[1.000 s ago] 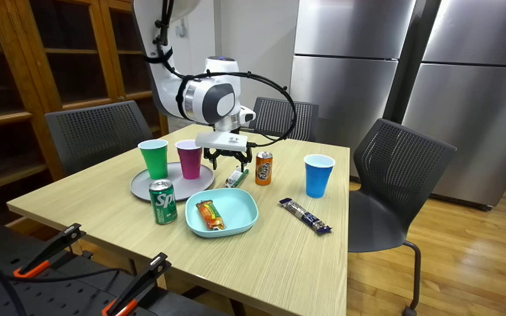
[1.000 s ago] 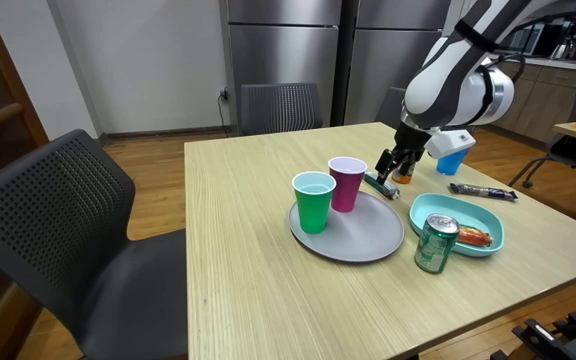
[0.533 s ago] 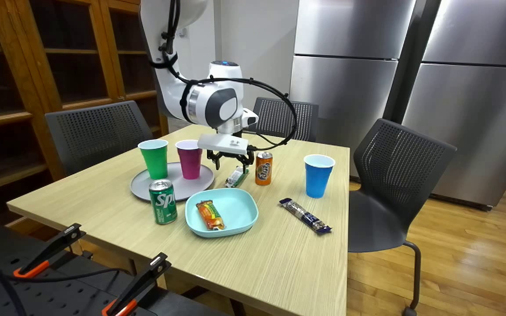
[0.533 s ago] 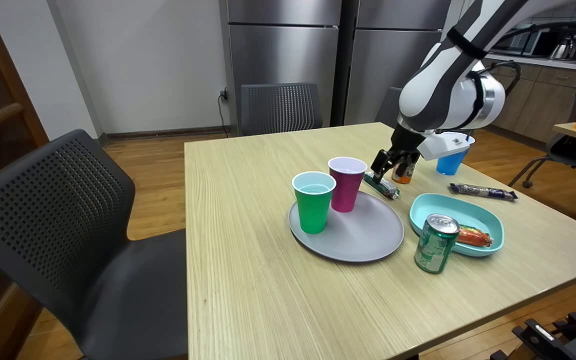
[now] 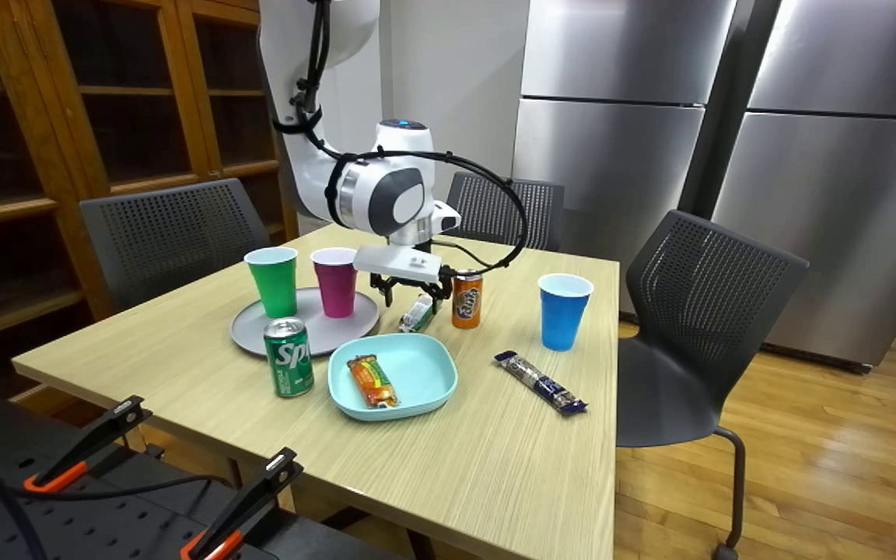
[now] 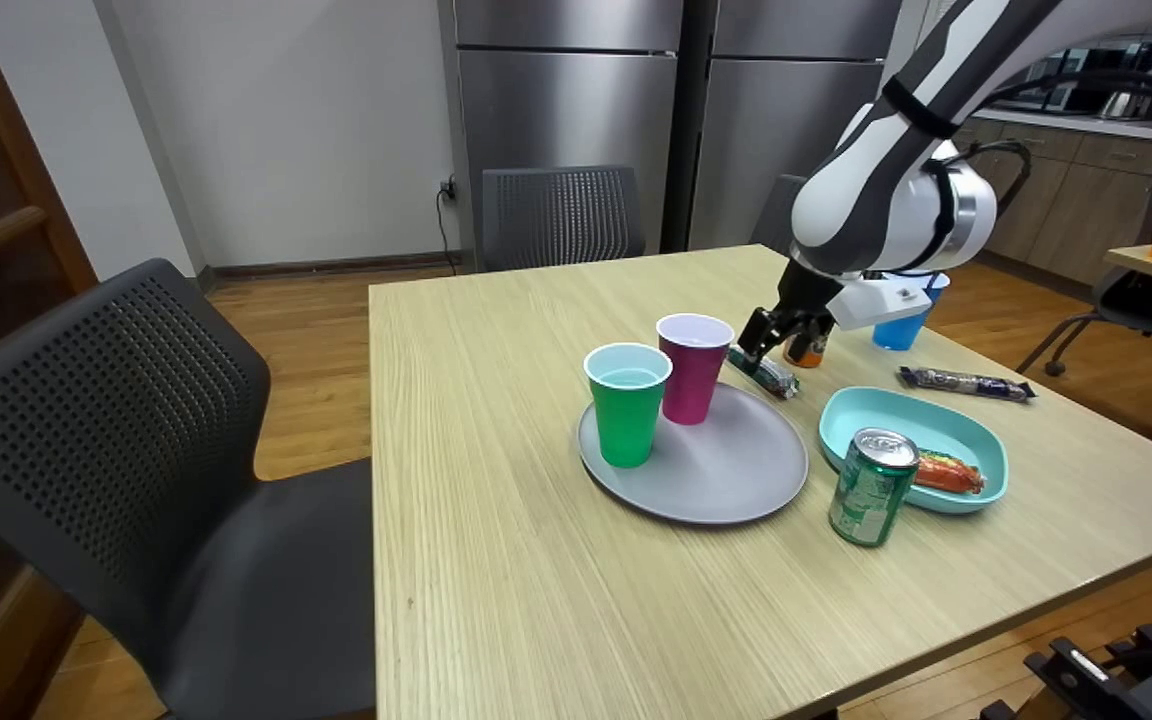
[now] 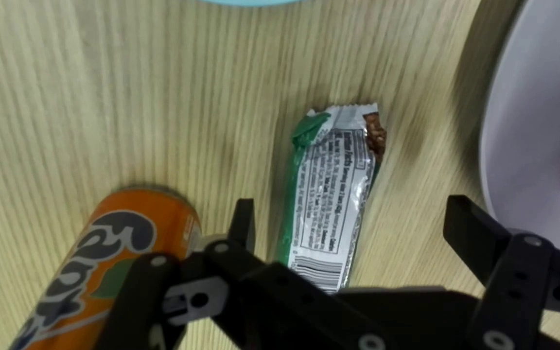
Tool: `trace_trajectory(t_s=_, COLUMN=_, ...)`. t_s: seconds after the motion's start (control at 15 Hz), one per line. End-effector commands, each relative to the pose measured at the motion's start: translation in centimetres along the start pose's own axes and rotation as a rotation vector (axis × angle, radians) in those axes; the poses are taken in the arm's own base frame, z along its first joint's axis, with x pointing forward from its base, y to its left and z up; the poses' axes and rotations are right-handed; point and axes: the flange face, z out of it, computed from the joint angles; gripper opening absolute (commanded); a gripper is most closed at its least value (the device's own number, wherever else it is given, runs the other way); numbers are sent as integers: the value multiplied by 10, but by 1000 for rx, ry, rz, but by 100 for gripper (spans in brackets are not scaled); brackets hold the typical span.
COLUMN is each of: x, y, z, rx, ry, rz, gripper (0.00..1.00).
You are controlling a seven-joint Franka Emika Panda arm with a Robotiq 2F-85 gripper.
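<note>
My gripper stands open above the table, with nothing held. In the wrist view a granola bar in a green and silver wrapper lies lengthwise between the two spread fingers, nearer the left one; the gripper body hides its lower end. In both exterior views the gripper hangs low over this bar; whether a fingertip touches the table I cannot tell. Close beside the left finger in the wrist view is an orange Fanta can. The right finger overlaps the edge of a grey plate in that view.
On the grey plate stand a green cup and a magenta cup. Nearby are a teal dish holding an orange-wrapped bar, a Sprite can, a blue cup and a dark blue bar.
The arm has come down toward the green bar, shifting slightly to the right in one exterior view and to the left in the other. The jaws stay open, and the table's objects have not moved.
</note>
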Motion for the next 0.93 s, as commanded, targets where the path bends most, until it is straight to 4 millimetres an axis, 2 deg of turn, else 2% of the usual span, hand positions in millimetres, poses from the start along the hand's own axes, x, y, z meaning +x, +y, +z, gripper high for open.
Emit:
trace_trajectory(t_s=0.0, x=6, y=3, z=5, rx=12, ry=13, rz=30, gripper=100)
trace_trajectory(t_s=0.33, x=5, y=2, z=8, rx=14, ry=8, rz=35, gripper=100)
trace_trajectory(t_s=0.4, x=4, y=2, z=7, rx=14, ry=9, rz=35, gripper=77)
trace_trajectory(t_s=0.47, x=4, y=1, z=7, rx=12, ry=11, rz=33, gripper=74)
trace_trajectory(t_s=0.87, x=3, y=0, z=5, rx=7, ry=15, rz=28, gripper=27)
